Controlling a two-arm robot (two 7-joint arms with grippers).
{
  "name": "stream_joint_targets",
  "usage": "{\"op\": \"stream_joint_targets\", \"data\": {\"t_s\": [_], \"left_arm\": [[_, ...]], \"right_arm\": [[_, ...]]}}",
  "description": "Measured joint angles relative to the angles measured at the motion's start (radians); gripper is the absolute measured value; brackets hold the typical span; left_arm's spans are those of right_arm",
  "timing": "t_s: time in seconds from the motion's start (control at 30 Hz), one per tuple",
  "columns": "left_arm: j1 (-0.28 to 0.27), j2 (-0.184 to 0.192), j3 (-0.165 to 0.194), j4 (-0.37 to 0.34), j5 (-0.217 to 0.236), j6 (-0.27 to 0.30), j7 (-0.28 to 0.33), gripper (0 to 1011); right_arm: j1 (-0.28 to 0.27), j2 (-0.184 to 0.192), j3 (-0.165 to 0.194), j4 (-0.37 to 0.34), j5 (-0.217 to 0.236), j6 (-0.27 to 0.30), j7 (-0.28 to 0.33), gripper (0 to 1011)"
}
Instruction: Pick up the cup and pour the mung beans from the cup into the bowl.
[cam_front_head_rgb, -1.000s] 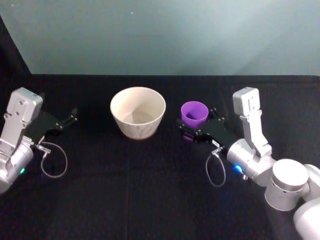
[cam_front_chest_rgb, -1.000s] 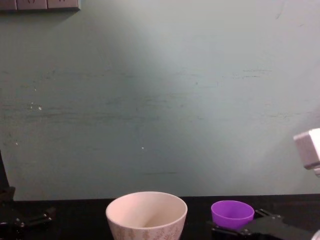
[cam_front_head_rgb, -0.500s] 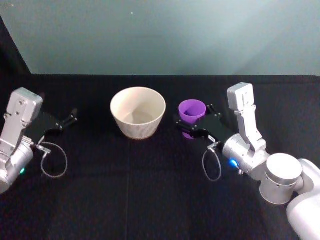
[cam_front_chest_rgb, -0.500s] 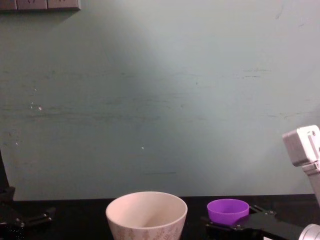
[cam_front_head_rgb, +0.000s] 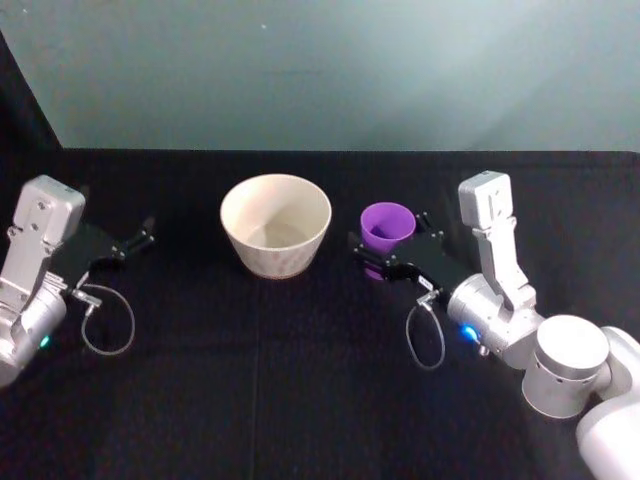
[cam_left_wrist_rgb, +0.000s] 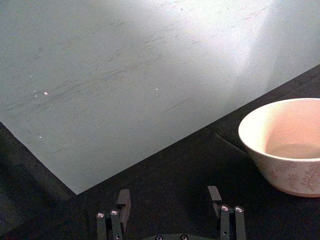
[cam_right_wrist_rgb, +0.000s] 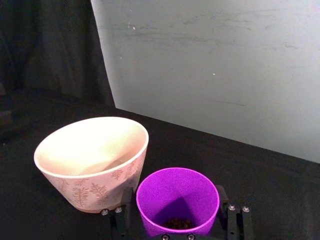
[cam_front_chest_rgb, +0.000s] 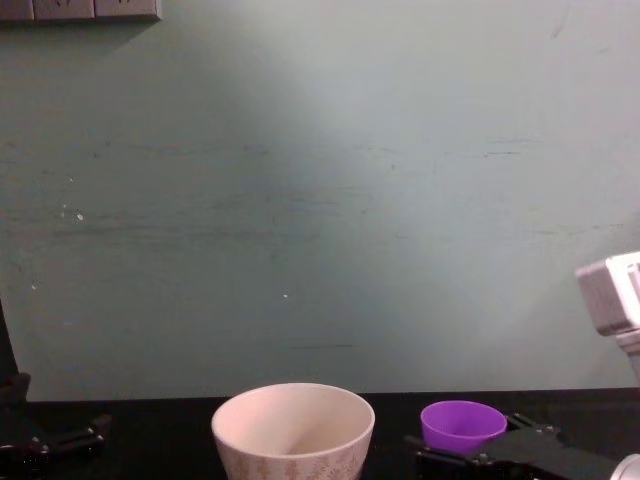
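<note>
The purple cup (cam_front_head_rgb: 387, 225) stands just right of the cream leaf-patterned bowl (cam_front_head_rgb: 275, 225), almost touching it in the right wrist view. My right gripper (cam_front_head_rgb: 389, 243) is open around the cup, one black finger (cam_right_wrist_rgb: 118, 216) on each side of its wall. A few dark mung beans (cam_right_wrist_rgb: 177, 223) lie at the bottom of the cup (cam_right_wrist_rgb: 177, 200). The bowl (cam_right_wrist_rgb: 92, 160) is upright, and its inside looks bare. From the chest, the cup (cam_front_chest_rgb: 462, 424) and bowl (cam_front_chest_rgb: 293, 428) stand side by side. My left gripper (cam_front_head_rgb: 135, 240) rests open at the far left, apart from both.
A black cloth (cam_front_head_rgb: 300, 380) covers the table, which ends at a pale green wall (cam_front_head_rgb: 330, 70) behind. Cable loops hang from both wrists (cam_front_head_rgb: 105, 320). The left fingers (cam_left_wrist_rgb: 122, 199) have nothing between them, with the bowl (cam_left_wrist_rgb: 285, 145) off to one side.
The right gripper with the cup rose and shifted slightly toward the bowl, then moved back down and to the right. The left arm and the bowl stayed still.
</note>
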Motion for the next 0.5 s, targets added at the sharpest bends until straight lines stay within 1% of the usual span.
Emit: {"op": "stream_joint_targets", "data": {"t_s": [0.3,0.33,0.37,0.5], "left_arm": [[0.0,0.0,0.0,0.0,0.0,0.0,0.0,1000],[0.0,0.0,0.0,0.0,0.0,0.0,0.0,1000],[0.0,0.0,0.0,0.0,0.0,0.0,0.0,1000],[0.0,0.0,0.0,0.0,0.0,0.0,0.0,1000]], "right_arm": [[-0.013,-0.008,0.02,-0.01,-0.012,0.002,0.007,995],[-0.013,-0.01,0.022,-0.008,-0.015,0.003,0.008,985],[-0.013,-0.012,0.023,-0.007,-0.018,0.005,0.008,950],[-0.01,-0.019,0.029,0.003,-0.026,0.015,0.011,862]]}}
